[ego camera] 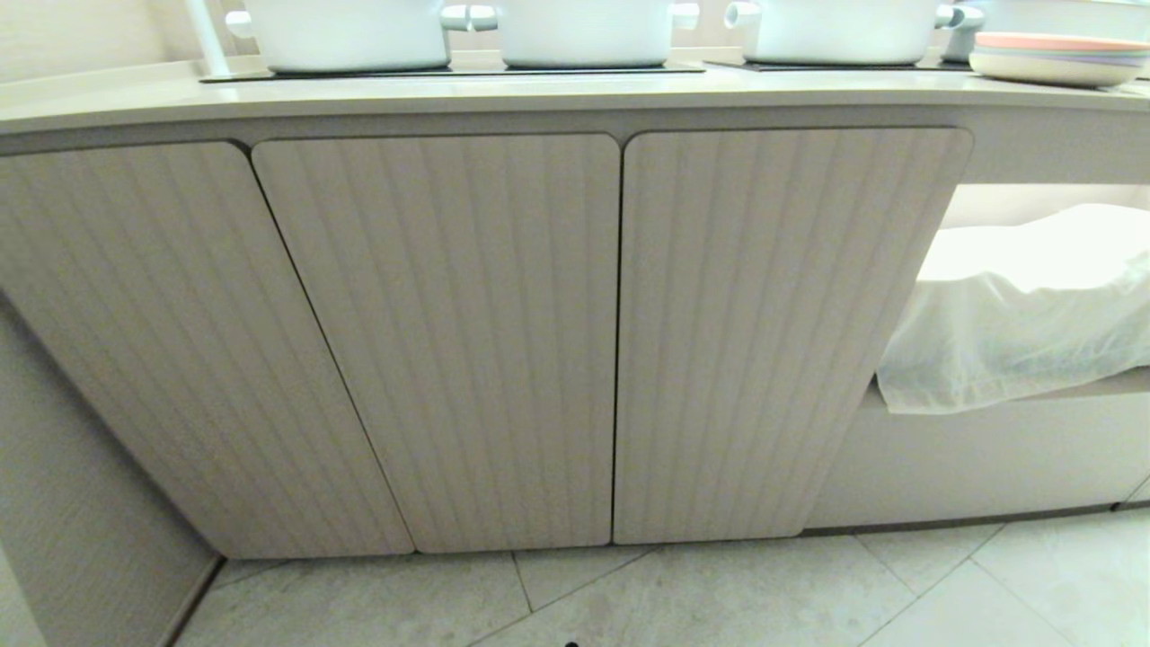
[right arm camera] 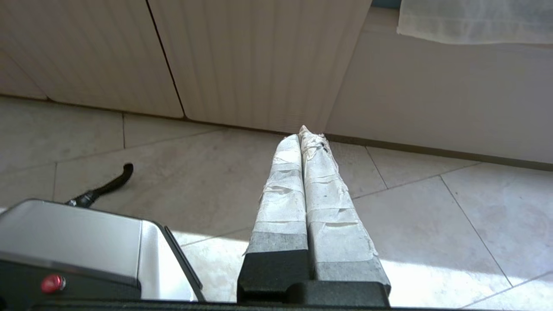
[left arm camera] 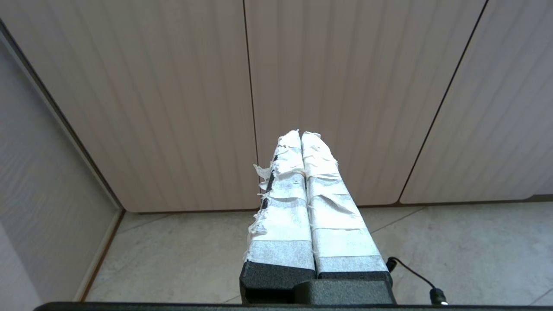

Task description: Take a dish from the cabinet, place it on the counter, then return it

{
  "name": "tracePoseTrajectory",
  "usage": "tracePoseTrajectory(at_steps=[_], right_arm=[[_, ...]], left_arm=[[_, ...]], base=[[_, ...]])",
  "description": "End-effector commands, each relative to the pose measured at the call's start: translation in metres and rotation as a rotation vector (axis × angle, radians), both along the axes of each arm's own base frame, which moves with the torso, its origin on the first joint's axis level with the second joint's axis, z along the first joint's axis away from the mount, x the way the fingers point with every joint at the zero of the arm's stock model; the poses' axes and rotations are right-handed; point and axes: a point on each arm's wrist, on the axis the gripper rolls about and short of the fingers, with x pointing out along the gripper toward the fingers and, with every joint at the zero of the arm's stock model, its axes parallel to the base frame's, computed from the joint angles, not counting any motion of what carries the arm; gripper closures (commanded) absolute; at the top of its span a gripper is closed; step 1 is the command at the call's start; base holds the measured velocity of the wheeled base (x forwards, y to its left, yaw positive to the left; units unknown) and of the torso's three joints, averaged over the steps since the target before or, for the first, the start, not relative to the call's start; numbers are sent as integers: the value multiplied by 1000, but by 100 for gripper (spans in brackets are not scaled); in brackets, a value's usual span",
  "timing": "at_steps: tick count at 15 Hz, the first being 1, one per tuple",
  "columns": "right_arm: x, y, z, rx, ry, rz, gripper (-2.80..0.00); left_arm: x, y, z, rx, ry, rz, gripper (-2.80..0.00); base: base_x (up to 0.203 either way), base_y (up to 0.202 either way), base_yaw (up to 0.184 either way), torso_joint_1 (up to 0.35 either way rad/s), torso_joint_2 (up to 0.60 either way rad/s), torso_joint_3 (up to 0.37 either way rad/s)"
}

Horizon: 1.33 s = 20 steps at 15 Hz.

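Observation:
The cabinet [ego camera: 467,341] fills the head view with all three ribbed beige doors closed. Above it runs the cream counter [ego camera: 539,94]. The dish is hidden from every view. Neither arm appears in the head view. My left gripper [left arm camera: 301,134] is shut and empty, hanging low in front of the cabinet doors [left arm camera: 173,99] above the tiled floor. My right gripper [right arm camera: 304,134] is also shut and empty, low over the floor tiles, pointing at the foot of the cabinet [right arm camera: 259,60].
Three white pots [ego camera: 584,31] stand on black cooktop panels on the counter. A stack of plates with a pink one uppermost [ego camera: 1060,56] sits at the counter's right end. A white cloth [ego camera: 1015,323] hangs from an open niche right of the cabinet. The robot's base [right arm camera: 73,242] lies beside the right gripper.

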Motion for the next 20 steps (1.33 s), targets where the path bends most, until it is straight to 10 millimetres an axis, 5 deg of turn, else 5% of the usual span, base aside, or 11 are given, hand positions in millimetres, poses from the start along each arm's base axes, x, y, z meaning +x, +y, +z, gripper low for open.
tracePoseTrajectory(at_steps=[1,12,20], right_arm=[[-9,0,-1,-1,-68,2,0],[-34,-2,-14,-24,-270,-75,0],[-34,-2,-15,-25,-268,-75,0]], left_arm=[[0,0,0,0,0,1,0],[0,0,0,0,-1,0,0],[0,0,0,0,-1,1,0]], base=[[0,0,0,0,0,0],[0,0,0,0,0,0],[0,0,0,0,0,0]])
